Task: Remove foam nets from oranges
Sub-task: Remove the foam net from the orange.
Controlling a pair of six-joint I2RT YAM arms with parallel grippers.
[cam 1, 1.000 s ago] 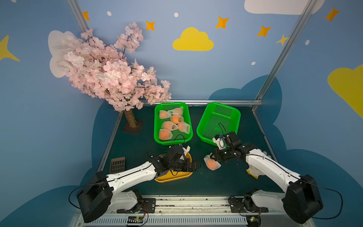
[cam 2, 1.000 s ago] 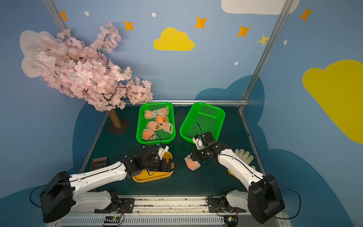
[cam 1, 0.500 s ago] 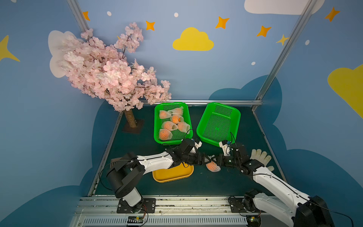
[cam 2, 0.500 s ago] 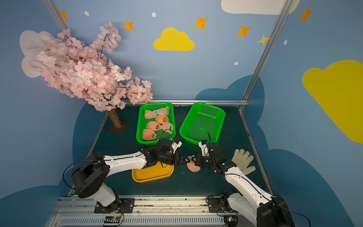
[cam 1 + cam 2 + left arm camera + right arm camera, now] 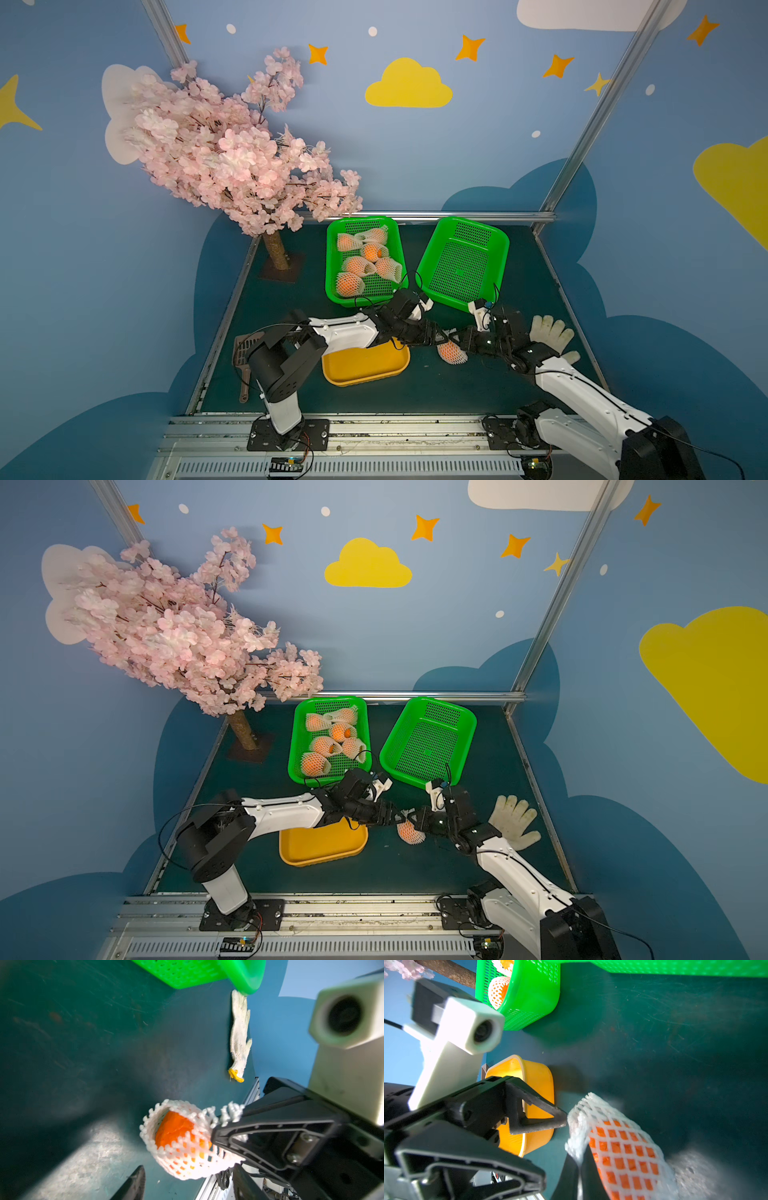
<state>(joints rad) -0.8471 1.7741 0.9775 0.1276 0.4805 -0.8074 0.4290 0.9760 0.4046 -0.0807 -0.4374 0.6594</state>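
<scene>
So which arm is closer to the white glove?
Right. The right arm is right next to the glove. The left arm ends on the other side of the netted orange, farther away.

Table [image 5: 415,395] layout: at the rear, the left basket [image 5: 332,266], with netted oranges [image 5: 357,266] in it, stands just beside the right basket [image 5: 500,253], and the tree [image 5: 276,251] stands in the rear left corner. The tray [image 5: 361,365] lies in front of the left basket, partly under the left arm [image 5: 345,332], with the scoop [image 5: 242,353] to its left. Right of the tray, one orange [image 5: 447,351] in its foam net [image 5: 455,361] is between the left gripper [image 5: 436,335] and right gripper [image 5: 459,342]; the glove [image 5: 550,334] lies farther right.
</scene>
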